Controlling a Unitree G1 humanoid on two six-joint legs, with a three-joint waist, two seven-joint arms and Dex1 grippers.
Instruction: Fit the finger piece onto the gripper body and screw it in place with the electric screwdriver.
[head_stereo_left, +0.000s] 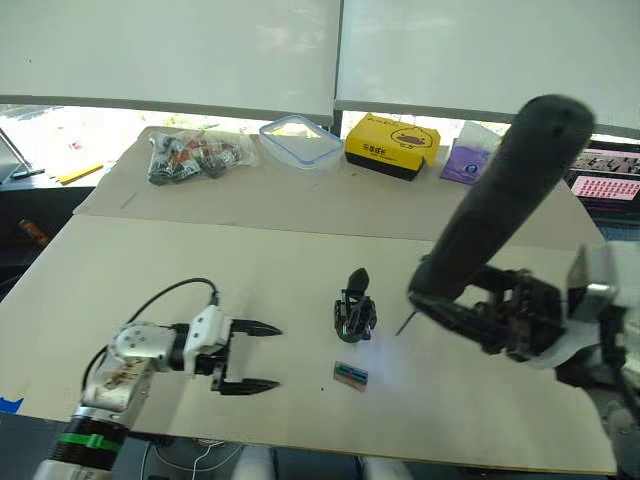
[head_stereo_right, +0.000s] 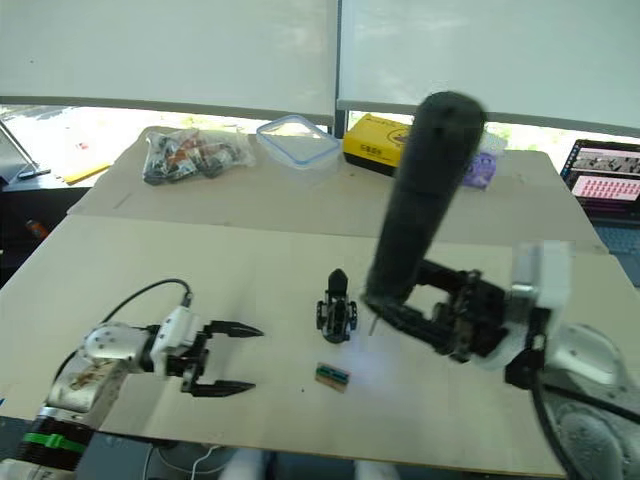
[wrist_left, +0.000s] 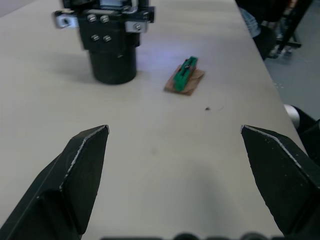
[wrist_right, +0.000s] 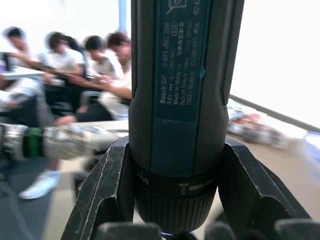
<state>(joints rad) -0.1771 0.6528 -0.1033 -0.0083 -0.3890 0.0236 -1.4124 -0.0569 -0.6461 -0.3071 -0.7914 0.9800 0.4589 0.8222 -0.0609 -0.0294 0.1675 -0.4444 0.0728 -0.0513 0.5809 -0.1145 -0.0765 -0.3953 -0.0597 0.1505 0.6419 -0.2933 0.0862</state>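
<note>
- On the near part of the table (head_stereo_left: 250, 280), around its middle, the gripper body (head_stereo_left: 354, 318) stands as a small black block, with the finger piece (head_stereo_left: 358, 282) rising upright from its top, pointed tip up.
- Just to the right of it, the right gripper (head_stereo_left: 455, 300) is clamped around the electric screwdriver (head_stereo_left: 505, 195), which tilts up and away to the right; its thin bit (head_stereo_left: 403, 322) points down at the table close beside the gripper body, not touching it.
- At the near left, the left gripper (head_stereo_left: 248, 356) hovers low over the table with fingers spread wide and nothing between them, aimed toward the gripper body.
- Near the gripper body, a small green-and-brown block (head_stereo_left: 351, 374) lies flat.
</note>
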